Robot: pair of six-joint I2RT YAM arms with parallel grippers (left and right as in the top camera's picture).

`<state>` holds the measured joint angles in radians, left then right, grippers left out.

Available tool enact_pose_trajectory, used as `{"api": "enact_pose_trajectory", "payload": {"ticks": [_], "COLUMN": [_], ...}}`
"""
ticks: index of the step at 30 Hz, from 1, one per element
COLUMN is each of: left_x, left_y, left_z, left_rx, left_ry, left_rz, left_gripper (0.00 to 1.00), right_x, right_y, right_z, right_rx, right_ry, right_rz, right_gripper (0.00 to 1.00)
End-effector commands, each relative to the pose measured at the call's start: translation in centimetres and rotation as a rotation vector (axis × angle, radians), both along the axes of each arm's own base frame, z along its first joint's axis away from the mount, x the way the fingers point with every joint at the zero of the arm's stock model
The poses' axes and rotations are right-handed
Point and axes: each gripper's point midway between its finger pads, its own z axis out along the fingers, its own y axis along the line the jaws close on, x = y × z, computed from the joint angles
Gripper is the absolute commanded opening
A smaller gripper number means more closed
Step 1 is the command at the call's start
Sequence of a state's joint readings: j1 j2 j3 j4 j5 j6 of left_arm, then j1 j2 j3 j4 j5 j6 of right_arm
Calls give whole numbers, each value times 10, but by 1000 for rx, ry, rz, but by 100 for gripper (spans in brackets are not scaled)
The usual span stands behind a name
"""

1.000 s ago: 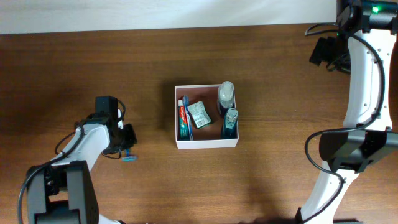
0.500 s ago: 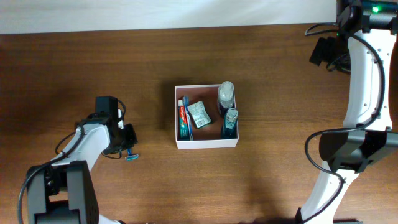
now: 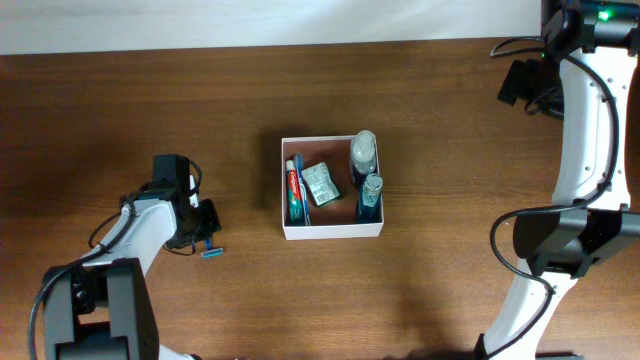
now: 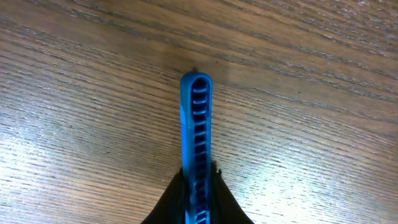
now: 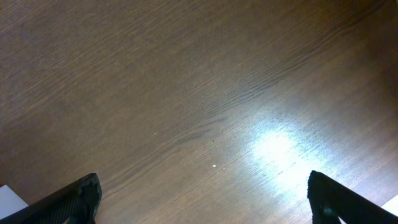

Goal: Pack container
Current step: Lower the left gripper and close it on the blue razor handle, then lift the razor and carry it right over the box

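Note:
The container (image 3: 332,232), a square white-walled box with a reddish-brown inside, sits mid-table. It holds a red toothpaste tube (image 3: 294,189), a green-white packet (image 3: 319,183) and two bottles (image 3: 364,153) (image 3: 370,196). My left gripper (image 3: 204,236) is at the left of the table, shut on a blue ribbed razor handle (image 4: 197,130) that points away over bare wood; its blue end (image 3: 211,253) shows below the gripper. My right gripper (image 5: 202,202) is open and empty over bare wood at the far right back (image 3: 522,82).
The brown wooden table (image 3: 450,150) runs to a white edge (image 3: 250,20) at the back. The right arm's white links (image 3: 585,130) stand along the right side. A white corner (image 5: 9,198) shows at the lower left of the right wrist view.
The blue razor's end has shifted slightly right and up beside the left gripper. The right arm and the container have not moved.

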<state>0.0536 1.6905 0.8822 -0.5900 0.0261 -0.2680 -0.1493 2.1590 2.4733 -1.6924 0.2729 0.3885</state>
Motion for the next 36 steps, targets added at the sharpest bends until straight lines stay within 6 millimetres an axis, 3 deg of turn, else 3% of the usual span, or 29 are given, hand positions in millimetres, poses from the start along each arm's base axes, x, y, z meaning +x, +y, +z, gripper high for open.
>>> {"api": "enact_pose_trajectory", "payload": {"ticks": [1, 4, 18, 29, 36], "left_x": [-2, 2, 21, 61, 83], "left_y": [0, 0, 2, 0, -22], "left_z": [-2, -1, 9, 55, 90], "left_rx": [-7, -10, -19, -19, -27], "left_ry": [0, -14, -78, -212, -307], "left_rz": [18, 38, 91, 80, 20], "left_gripper": [7, 1, 1, 1, 1], "right_x": [-3, -3, -3, -3, -3], "right_y": [-4, -4, -4, -4, -4], "right_z": [12, 12, 12, 12, 12], "right_rx": [-20, -20, -20, -20, -20], "right_ry": [-27, -27, -27, -27, -27], "right_rz": [-7, -7, -7, -7, -7], "right_gripper": [98, 99, 98, 98, 98]}}
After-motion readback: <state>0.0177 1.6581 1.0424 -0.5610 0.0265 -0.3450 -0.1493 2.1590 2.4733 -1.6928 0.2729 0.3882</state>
